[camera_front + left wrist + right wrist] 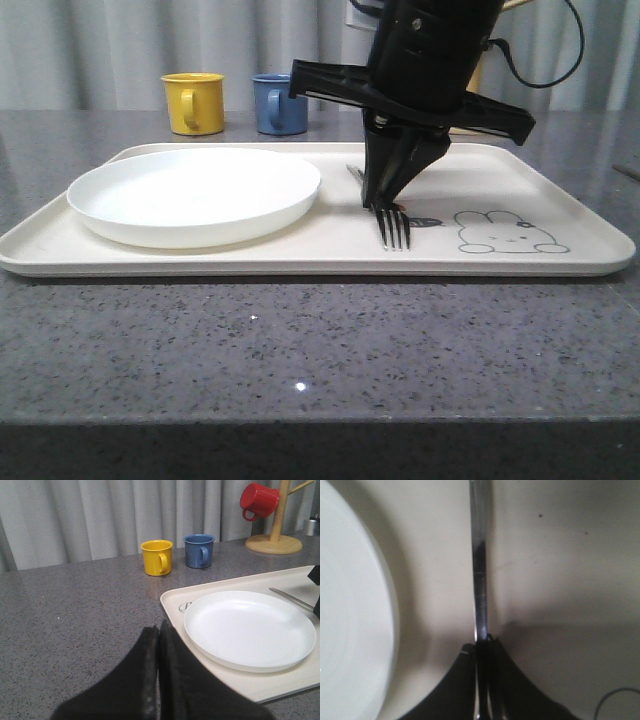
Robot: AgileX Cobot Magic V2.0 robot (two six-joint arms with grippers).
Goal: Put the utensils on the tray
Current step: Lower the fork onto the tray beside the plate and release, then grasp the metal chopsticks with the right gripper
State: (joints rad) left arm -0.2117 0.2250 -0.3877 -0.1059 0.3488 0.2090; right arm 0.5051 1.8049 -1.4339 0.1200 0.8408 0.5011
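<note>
Right hand (392, 200) clamped on fork (394, 228), tines resting on tray (560, 195) just beside white plate (195, 195). Left hand (159, 645) closed, empty, over counter (75, 610). Advised: open fully, lift straight up, avoid dragging handle.

Silver fork (395, 228), cream tray (560, 262)
</note>
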